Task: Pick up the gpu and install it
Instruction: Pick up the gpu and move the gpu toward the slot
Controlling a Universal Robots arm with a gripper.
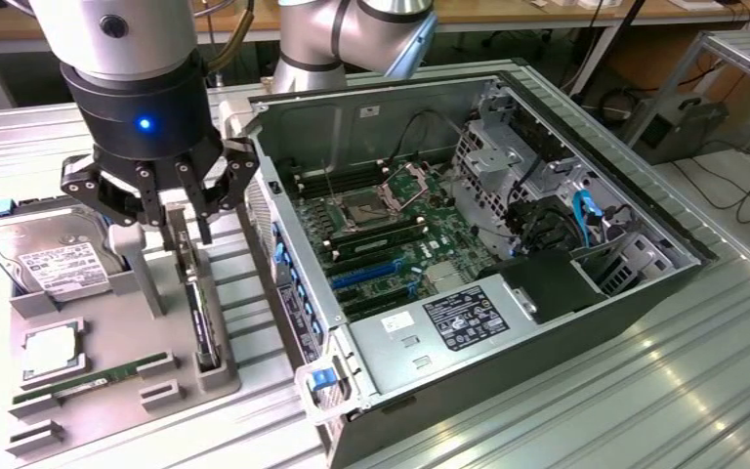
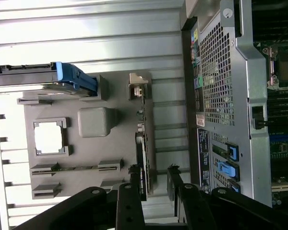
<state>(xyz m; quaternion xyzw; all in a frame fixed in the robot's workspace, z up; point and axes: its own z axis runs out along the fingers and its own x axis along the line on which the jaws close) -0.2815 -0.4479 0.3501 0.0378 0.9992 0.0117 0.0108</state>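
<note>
The gripper [image 1: 187, 227] is hanging with its fingers spread apart. The gpu [image 1: 199, 318] is standing on its edge in the gray tray [image 1: 114, 332], just under the gripper and closer to one finger.

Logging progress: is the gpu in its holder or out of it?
In. The gpu stands on edge in the grey holder, outside the computer case; the open fingers sit either side of it.
</note>
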